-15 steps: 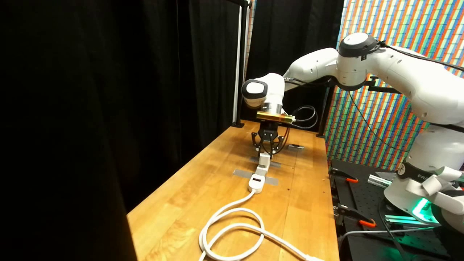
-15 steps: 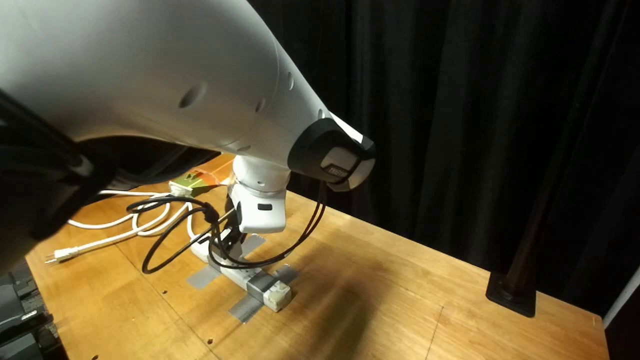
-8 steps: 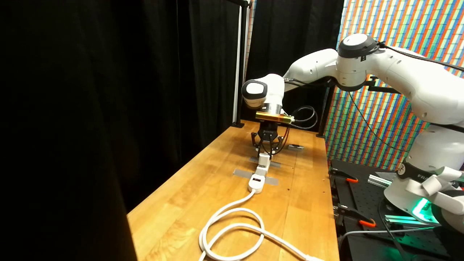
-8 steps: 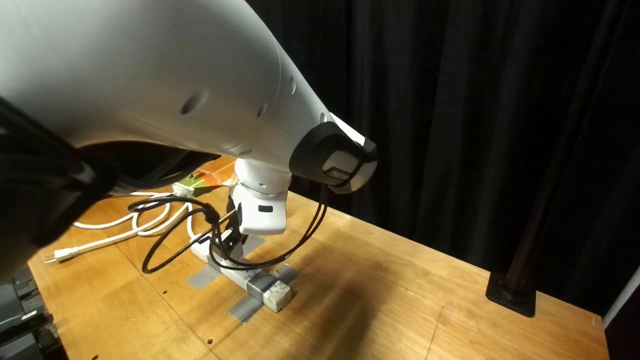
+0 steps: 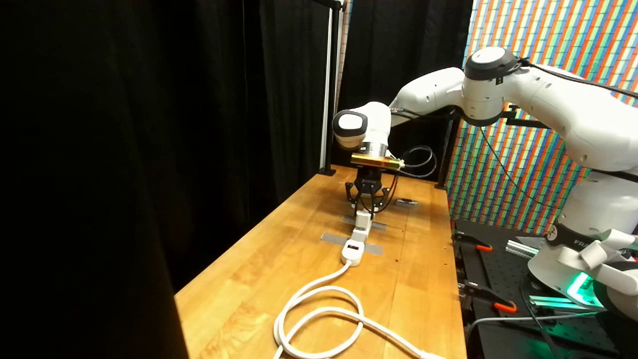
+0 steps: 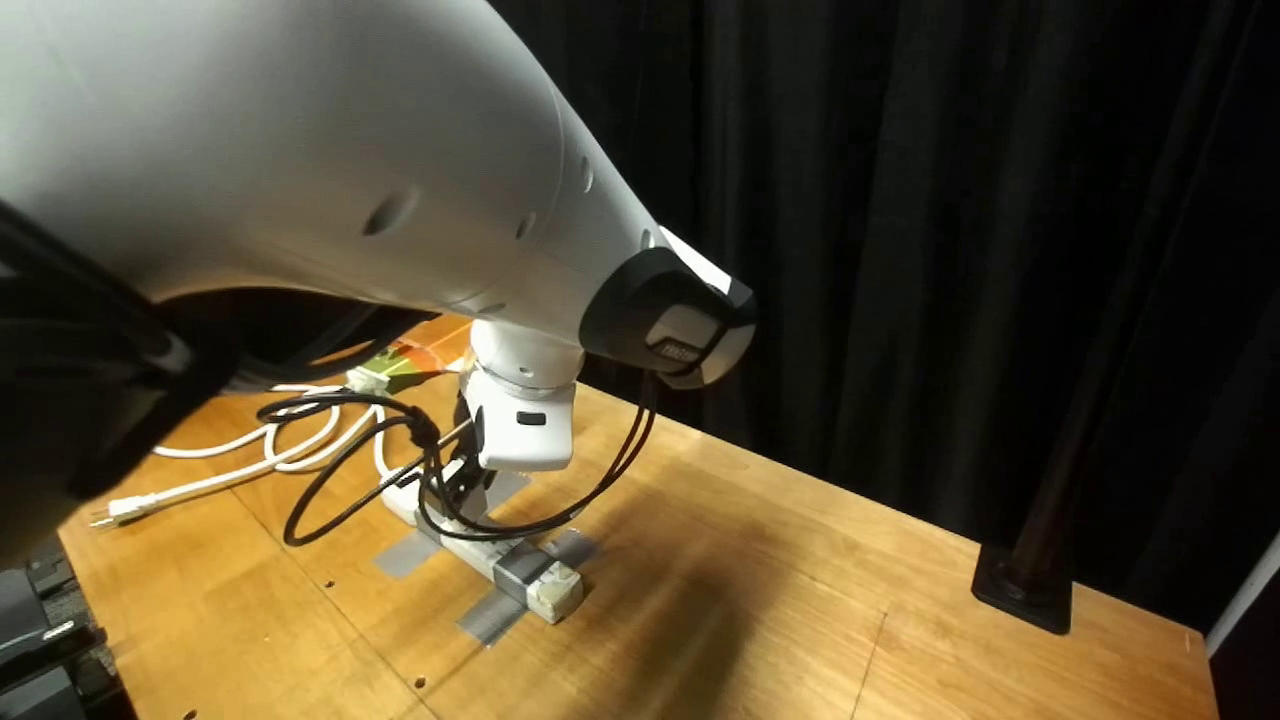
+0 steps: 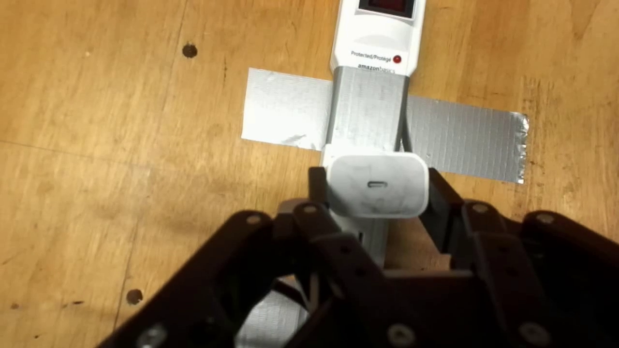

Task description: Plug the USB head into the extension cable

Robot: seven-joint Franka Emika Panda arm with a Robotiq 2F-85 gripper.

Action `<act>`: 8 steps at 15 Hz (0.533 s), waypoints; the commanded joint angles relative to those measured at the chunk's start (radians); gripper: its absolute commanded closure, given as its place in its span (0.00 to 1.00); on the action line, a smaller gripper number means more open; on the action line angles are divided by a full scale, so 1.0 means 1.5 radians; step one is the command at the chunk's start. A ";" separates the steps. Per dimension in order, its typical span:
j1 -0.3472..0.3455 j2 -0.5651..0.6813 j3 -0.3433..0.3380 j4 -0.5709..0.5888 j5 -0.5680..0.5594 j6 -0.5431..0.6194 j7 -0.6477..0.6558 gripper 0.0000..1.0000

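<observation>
1. Gripper (image 7: pixel 376 186) is grasping the white USB head (image 7: pixel 378 193), right of centre in the wrist view; its fingers (image 7: pixel 317 182) are appearing to press against the left and right sides.

2. The extension cable (image 7: pixel 376 41) is running down from the upper edge of that view, right of centre, and passing beneath the USB head. Gray tape (image 7: pixel 368 108) is binding it to the wooden table (image 7: pixel 96 106).

3. In an exterior view the USB head (image 5: pixel 364 219) is standing roughly upright below the middle of the frame, on or just over the extension cable, while the white cord (image 5: pixel 330 309) is looping across the bottom.

4. In an exterior view the cord's own plug (image 6: pixel 132 507) is lying loose at the lower left, on the table.

5. Done, by my reading: the USB head is being held, and it is sitting over the outlet stretch of the extension cable, with a dark slot (image 7: pixel 361 236) showing just below it in the wrist view.

6. Uncertain: the USB head's own body is hiding its prongs, so I cannot tell whether they are hovering, entering or sitting fully home.

7. Left, probably: pressing straight down if they are not yet sitting home, then letting go and lifting away.
</observation>
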 commanded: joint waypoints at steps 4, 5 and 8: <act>0.004 0.043 -0.004 0.018 0.005 0.007 -0.011 0.00; 0.003 0.044 -0.002 0.015 0.005 0.006 -0.011 0.00; 0.007 0.002 -0.007 -0.006 0.005 0.002 -0.009 0.00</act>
